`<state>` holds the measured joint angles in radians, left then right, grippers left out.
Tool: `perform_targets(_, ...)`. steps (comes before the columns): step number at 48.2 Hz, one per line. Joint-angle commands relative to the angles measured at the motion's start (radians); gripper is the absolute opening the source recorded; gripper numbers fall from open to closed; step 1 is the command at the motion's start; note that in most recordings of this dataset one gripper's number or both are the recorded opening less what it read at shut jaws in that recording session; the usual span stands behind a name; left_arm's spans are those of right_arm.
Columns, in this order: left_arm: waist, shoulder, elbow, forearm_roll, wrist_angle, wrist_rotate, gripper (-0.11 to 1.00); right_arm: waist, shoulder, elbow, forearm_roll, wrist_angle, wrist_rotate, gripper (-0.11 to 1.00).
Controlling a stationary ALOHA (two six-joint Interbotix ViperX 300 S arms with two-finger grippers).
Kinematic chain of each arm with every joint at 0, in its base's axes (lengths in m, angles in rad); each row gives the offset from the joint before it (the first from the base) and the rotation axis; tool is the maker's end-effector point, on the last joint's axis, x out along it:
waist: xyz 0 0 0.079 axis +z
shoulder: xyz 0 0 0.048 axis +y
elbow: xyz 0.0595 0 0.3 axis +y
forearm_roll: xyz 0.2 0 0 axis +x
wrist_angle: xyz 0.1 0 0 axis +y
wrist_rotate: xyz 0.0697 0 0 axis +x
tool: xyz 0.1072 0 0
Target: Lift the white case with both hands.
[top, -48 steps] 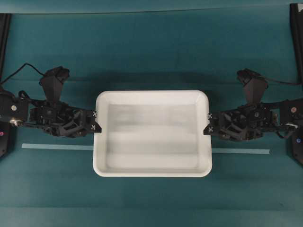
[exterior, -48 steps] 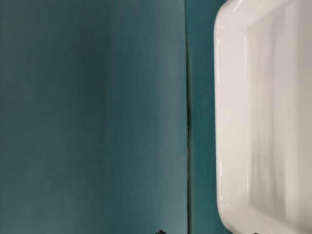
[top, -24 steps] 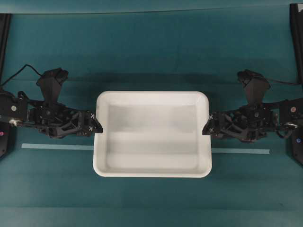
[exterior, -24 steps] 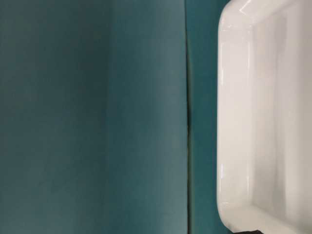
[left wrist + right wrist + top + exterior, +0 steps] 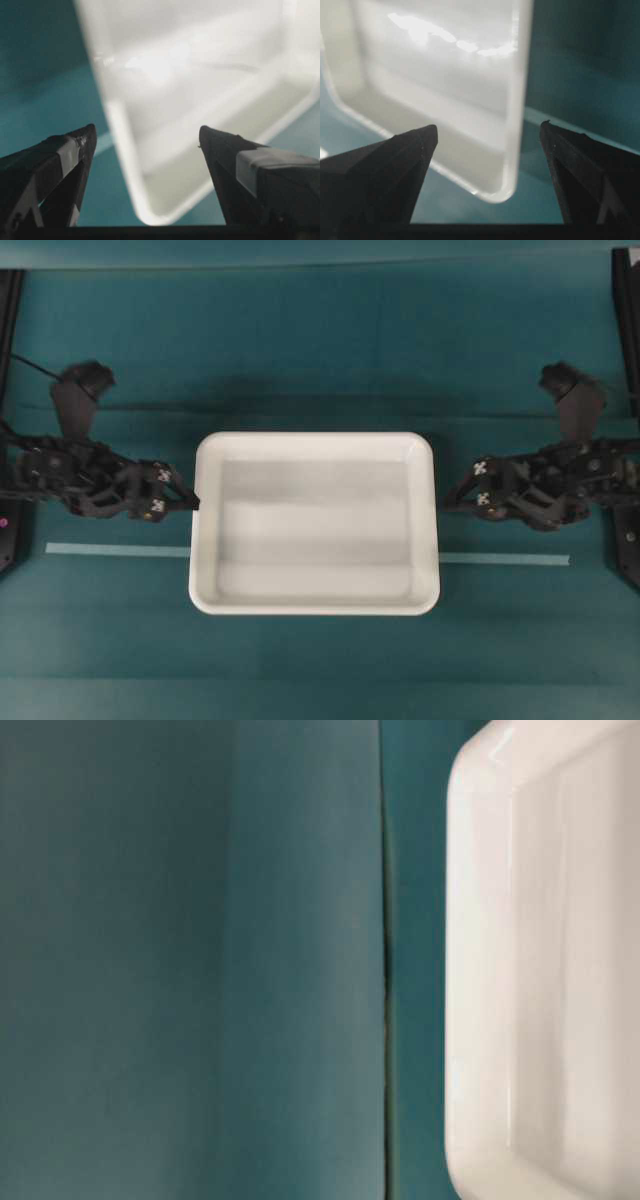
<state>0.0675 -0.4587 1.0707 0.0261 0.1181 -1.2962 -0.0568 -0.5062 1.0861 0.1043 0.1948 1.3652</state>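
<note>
Risk first: white case sits flat on teal table, w/ neither gripper on it, so by the look of it no lift is in hand right now. If a fresh grab is wanted, likely trouble = glossy rim slipping out of pointed jaws, or one side pinching before the other and tipping the case. Uneven rise would tilt it too; wide shallow shape gives little forgiveness. Thin rim also easy to miss if jaws close slightly off line.

Left gripper: jaws spread wide, nothing between them but air. Tips just beside the case's left rim in overhead view; touching or a hair apart, can't tell. Wrist view shows rim running between the two tips, further ahead, not clamped.

Right gripper: jaws likewise wide apart, holding nothing. Tips near right rim w/ a visible strip of table between. Right wrist view: rim edge ahead, between tips, clear of both.

Case lies mid-table, across pale tape line, long sides running left-right. Table-level view shows only part of it, one side with both corners, and bare cloth.
</note>
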Motion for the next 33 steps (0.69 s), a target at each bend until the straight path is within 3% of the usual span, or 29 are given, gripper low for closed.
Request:
perform_targets(1, 0.008, -0.083, -0.032, 0.002, 0.018, 0.049, 0.89, -0.006, -0.061, -0.021, -0.031, 0.005, -0.020, 0.89)
perform_targets(7, 0.008, -0.196, -0.044, 0.003, 0.051, 0.141, 0.89, -0.009, -0.155, -0.048, -0.089, 0.018, -0.078, 0.89)
perform_targets(20, -0.005, -0.367, -0.051, 0.003, 0.109, 0.290, 0.89, -0.009, -0.285, -0.127, -0.172, 0.081, -0.316, 0.89)
perform_targets(33, -0.008, -0.451, -0.087, 0.002, 0.107, 0.428, 0.89, -0.008, -0.359, -0.184, -0.181, 0.080, -0.615, 0.89)
